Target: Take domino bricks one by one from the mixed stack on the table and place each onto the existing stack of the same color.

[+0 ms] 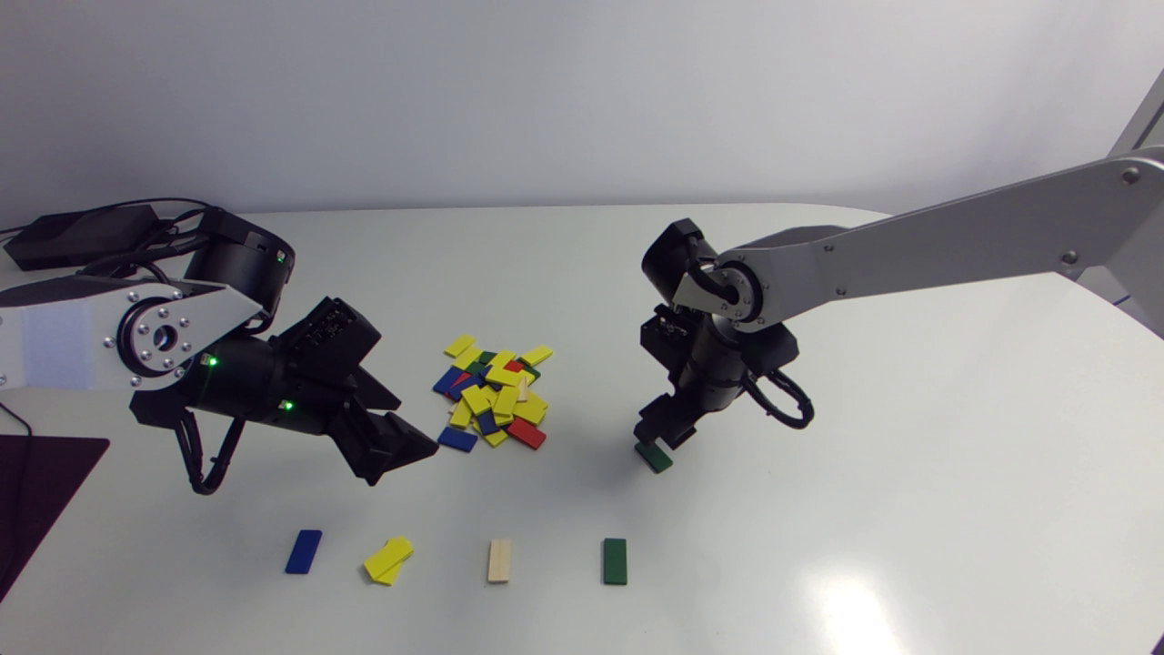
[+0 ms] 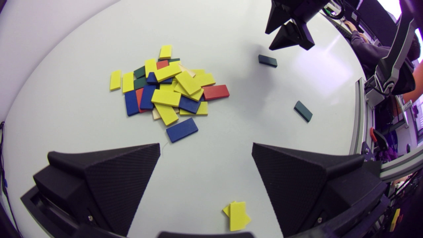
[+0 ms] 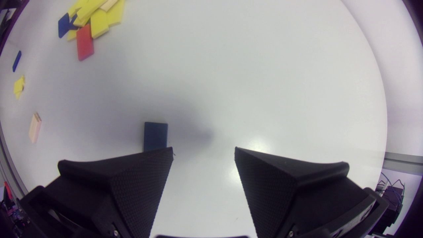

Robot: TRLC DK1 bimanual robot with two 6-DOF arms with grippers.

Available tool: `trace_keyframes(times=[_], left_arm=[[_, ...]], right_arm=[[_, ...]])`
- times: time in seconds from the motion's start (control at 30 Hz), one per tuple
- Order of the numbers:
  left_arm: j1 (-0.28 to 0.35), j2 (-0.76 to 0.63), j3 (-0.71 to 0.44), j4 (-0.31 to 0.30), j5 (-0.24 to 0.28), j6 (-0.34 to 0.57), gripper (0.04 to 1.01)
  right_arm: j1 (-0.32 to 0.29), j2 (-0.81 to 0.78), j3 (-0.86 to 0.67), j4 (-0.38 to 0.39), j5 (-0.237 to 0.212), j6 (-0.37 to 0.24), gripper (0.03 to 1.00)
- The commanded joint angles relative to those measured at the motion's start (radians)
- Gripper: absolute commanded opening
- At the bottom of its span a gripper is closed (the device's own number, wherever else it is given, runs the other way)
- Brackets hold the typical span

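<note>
The mixed pile [image 1: 492,396] of yellow, blue, red, green and beige bricks lies mid-table. Along the front stand a blue stack [image 1: 304,551], a skewed yellow stack [image 1: 388,559], a beige stack [image 1: 499,560] and a green stack [image 1: 615,560]. A single green brick [image 1: 654,457] lies flat on the table, apart from the green stack. My right gripper [image 1: 667,435] hovers just over it, open; in the right wrist view the brick [image 3: 155,136] lies ahead of one finger, not between them. My left gripper [image 1: 393,448] stands open and empty left of the pile [image 2: 168,86].
A black box with cables [image 1: 77,235] sits at the back left. A dark mat [image 1: 41,491] lies at the left edge. Bare table stretches right of the green stack [image 2: 303,111], and the yellow stack [image 2: 237,215] lies under my left gripper.
</note>
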Motion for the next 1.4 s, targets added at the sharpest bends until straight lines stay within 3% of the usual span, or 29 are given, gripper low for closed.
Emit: trace_keyframes(times=[0.0,0.23,0.67,0.9,1.0,1.2,1.3,1.37], left_arm=[[0.012,0.010,0.019,0.003,-0.003,-0.015,0.990],[0.017,0.008,0.008,0.003,-0.003,-0.013,0.990],[0.023,-0.004,0.000,0.003,-0.003,-0.012,0.990],[0.021,-0.007,0.002,0.003,-0.003,-0.012,0.990],[0.021,-0.006,0.006,0.003,-0.003,-0.012,0.990],[0.018,-0.001,0.016,0.003,-0.005,-0.013,0.990],[0.018,0.004,0.017,0.005,-0.005,-0.013,0.990],[0.015,0.008,0.017,0.005,-0.005,-0.012,0.992]], right_arm=[[-0.001,0.037,-0.050,0.020,0.013,-0.020,0.667],[-0.001,0.057,-0.076,0.046,0.024,-0.020,0.667],[0.099,0.042,-0.087,0.048,0.033,0.036,0.667],[0.025,-0.027,-0.061,0.035,0.033,-0.056,0.667],[0.025,-0.073,-0.041,0.008,-0.012,-0.095,0.667],[0.044,-0.094,0.005,-0.070,-0.167,-0.198,0.667],[0.038,-0.067,0.028,-0.098,-0.217,-0.256,0.667],[0.036,-0.050,0.042,-0.104,-0.226,-0.285,0.669]])
